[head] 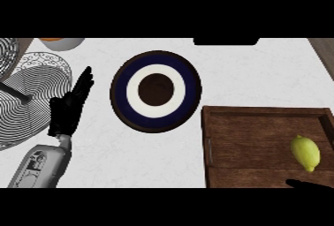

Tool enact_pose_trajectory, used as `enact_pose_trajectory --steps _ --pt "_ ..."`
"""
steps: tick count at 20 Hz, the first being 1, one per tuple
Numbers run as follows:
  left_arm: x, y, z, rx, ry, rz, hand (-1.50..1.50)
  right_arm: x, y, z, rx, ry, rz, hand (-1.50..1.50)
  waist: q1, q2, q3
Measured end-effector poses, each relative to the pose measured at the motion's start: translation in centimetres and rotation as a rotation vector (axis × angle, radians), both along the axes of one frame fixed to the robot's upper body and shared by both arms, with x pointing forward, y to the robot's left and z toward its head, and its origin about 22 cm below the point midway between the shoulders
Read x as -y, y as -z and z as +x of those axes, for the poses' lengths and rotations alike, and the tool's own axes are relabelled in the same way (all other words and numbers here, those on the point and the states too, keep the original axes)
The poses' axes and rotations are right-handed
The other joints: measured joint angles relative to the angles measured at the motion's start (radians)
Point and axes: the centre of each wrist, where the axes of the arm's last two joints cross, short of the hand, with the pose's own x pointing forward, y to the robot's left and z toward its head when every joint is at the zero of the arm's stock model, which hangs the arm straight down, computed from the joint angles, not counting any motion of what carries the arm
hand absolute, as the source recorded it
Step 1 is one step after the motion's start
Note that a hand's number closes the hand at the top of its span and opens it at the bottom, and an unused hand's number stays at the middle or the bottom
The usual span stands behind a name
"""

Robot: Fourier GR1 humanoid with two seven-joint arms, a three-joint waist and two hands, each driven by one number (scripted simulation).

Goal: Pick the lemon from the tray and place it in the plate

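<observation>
A yellow lemon (305, 152) lies in the right part of a brown wooden tray (254, 145) at the lower right. Left of the tray sits a round plate (155, 90) with a dark blue rim, a white ring and a dark brown centre. My left hand (70, 107) stands open at the left of the plate, fingers straight and pointing up. Only a black tip of my right hand (308, 184) shows at the lower right edge, just below the lemon and apart from it.
A wire rack with round black-and-white coils (26, 95) fills the left edge. An orange object in a pale bowl (60, 43) sits at the top left. A dark object (225, 41) lies at the top edge.
</observation>
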Motion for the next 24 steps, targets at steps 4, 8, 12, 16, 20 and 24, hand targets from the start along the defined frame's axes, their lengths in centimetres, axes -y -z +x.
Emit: enact_pose_trajectory --steps 4,8,12,16,20,24 --pt "-0.7 -1.1 0.0 0.001 -0.002 0.005 0.0 1.0 1.2 1.0 -0.021 0.0 0.005 -1.5 0.001 0.0 0.0" --pt "0.0 -1.1 -0.3 0.008 -0.002 0.008 0.0 1.2 1.8 2.0 -0.024 -0.011 -0.001 1.5 -0.001 -0.002 -0.003" --pt "-0.1 -0.9 -0.3 0.007 0.0 0.008 0.0 1.6 2.3 2.0 0.021 0.024 -0.03 1.5 -0.002 -0.001 -0.002" --pt "-0.2 -0.7 -0.4 0.008 -0.003 0.007 0.0 1.0 2.6 2.4 0.051 0.046 -0.053 1.5 -0.002 -0.002 -0.004" --pt "-0.4 -0.6 -0.3 0.009 -0.005 0.001 0.0 1.4 3.0 2.4 0.095 0.069 -0.065 1.5 -0.003 -0.003 -0.005" --pt "-0.7 -0.8 0.0 0.008 0.007 0.002 0.0 0.2 2.5 3.0 0.052 0.055 -0.128 1.5 -0.001 -0.003 -0.009"
